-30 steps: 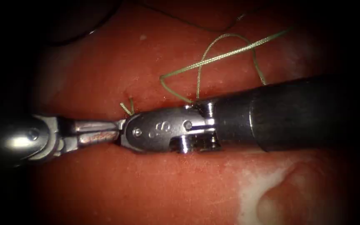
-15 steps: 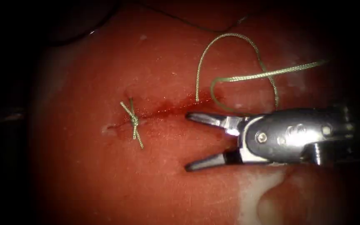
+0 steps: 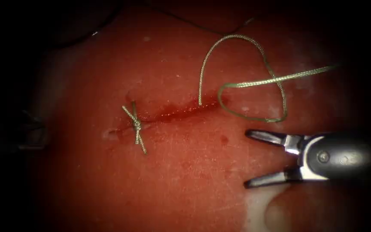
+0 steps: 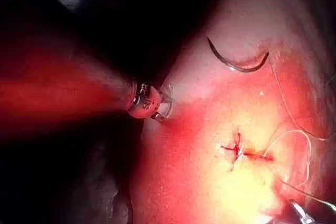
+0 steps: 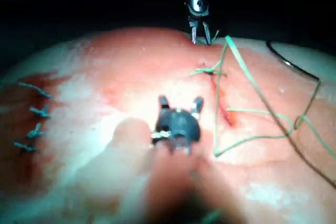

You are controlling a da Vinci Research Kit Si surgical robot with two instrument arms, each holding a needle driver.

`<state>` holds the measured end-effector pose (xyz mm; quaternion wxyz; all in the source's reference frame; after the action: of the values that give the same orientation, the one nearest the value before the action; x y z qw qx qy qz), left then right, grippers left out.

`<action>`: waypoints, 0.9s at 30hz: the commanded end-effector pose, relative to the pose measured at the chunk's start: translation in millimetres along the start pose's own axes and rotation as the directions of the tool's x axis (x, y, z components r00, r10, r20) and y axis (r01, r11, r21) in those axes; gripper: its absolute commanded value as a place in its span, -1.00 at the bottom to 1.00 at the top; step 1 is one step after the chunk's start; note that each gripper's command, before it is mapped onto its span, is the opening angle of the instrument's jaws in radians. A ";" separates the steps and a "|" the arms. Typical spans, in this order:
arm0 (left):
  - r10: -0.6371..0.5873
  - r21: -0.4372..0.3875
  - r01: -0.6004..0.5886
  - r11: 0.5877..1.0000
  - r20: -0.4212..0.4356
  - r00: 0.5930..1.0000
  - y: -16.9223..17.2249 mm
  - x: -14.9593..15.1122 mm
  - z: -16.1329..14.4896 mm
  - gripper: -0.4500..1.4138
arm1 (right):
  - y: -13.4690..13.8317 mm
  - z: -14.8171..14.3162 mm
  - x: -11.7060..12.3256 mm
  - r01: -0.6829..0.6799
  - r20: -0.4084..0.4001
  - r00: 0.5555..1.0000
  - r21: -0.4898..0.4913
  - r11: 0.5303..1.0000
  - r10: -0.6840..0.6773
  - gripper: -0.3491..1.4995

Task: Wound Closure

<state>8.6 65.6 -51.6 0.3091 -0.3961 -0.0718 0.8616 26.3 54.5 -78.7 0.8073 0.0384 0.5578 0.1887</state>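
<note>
Right end effector (image 3: 245, 159): nearest the endoscope, at the lower right of that frame, right of the cut; its two jaws are spread wide and hold nothing. In the right wrist view (image 5: 179, 101) the same spread jaws hang over the tissue just beside the cut.
Tissue (image 3: 185, 189): red, wet pork belly across the endoscope frame, with a pale patch at the lower right.
Cut (image 3: 181, 111): a short slanting line at mid-frame, with red fluid (image 3: 194, 107) along its right part.
Knot (image 3: 136, 125): a tied stitch at the cut's left end, its two short cut ends sticking out above and below.
Thread (image 3: 254, 83): loose; from one end lying on the cut's right part it arches toward the upper middle, loops back on itself and trails off to the right edge. Neither tool holds it.
Left end effector (image 5: 200, 31): beyond the knot in the right wrist view, jaws parted and empty. In its own wrist view (image 4: 164, 107) it sits at the tissue's edge.
Needle (image 4: 236, 62): farthest off, lying free on the tissue, well apart from the cut, held by neither tool and not in the tissue.
</note>
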 end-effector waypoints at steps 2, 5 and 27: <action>-0.028 -0.023 0.029 0.999 0.025 0.999 0.6 -0.7 -1.8 0.30 | 0.2 -0.1 -0.6 -0.004 -0.002 1.000 0.006 1.000 0.004 0.98; -0.085 -0.068 0.086 0.994 0.024 0.996 1.2 0.3 -5.1 0.28 | 0.6 -1.2 -1.0 -0.009 -0.004 1.000 0.012 1.000 0.009 0.98; -0.008 0.027 0.008 1.000 0.008 1.000 -9.7 15.8 1.6 0.23 | -4.2 -0.7 5.7 -0.123 -0.015 0.992 0.181 0.976 0.128 0.91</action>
<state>4.8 83.1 -57.3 0.3181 -0.3856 -0.0619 0.8639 27.8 52.8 -85.4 0.7803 0.1435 0.5783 0.1902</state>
